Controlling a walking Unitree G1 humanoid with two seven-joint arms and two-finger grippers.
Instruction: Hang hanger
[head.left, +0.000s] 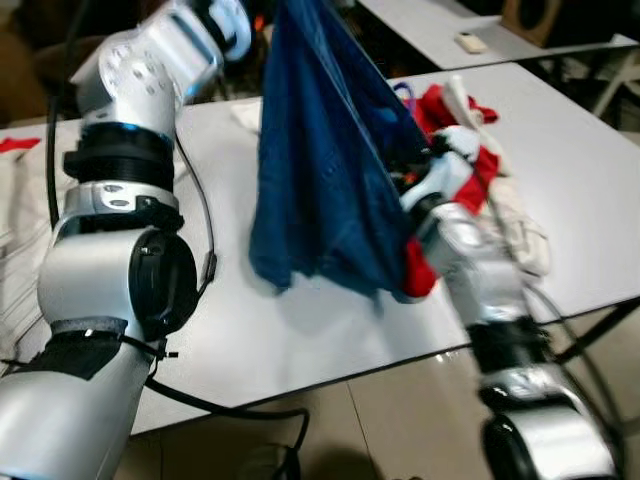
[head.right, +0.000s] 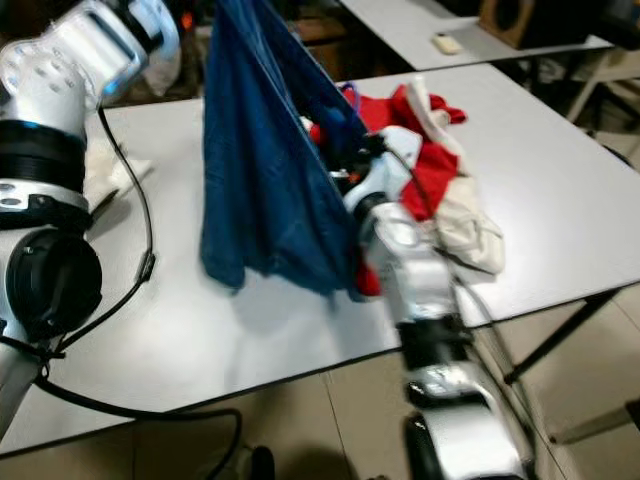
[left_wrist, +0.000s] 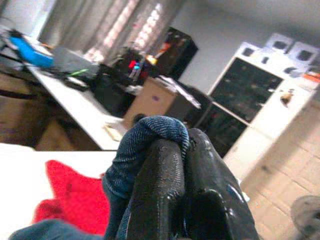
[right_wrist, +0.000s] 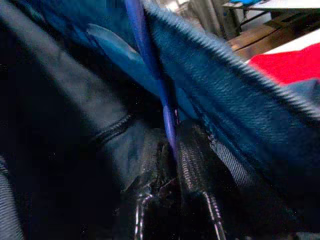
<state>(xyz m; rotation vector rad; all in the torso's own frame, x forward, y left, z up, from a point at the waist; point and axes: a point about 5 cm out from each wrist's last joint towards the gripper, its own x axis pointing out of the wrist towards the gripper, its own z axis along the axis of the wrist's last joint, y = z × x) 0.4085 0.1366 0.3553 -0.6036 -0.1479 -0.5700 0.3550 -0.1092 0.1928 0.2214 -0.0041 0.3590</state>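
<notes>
A dark blue denim garment hangs over the white table, held up from its top edge. My left gripper is raised above the table and shut on a fold of that denim. My right arm reaches in from the right, and its gripper is inside the garment. It is shut on the thin blue rod of a hanger. A small blue loop sticks out beside the garment's right edge. The denim hides most of the hanger.
A red garment and a pale cloth lie heaped on the table right of the denim. Another white cloth lies at the left. A second table stands behind. A black cable hangs off the front edge.
</notes>
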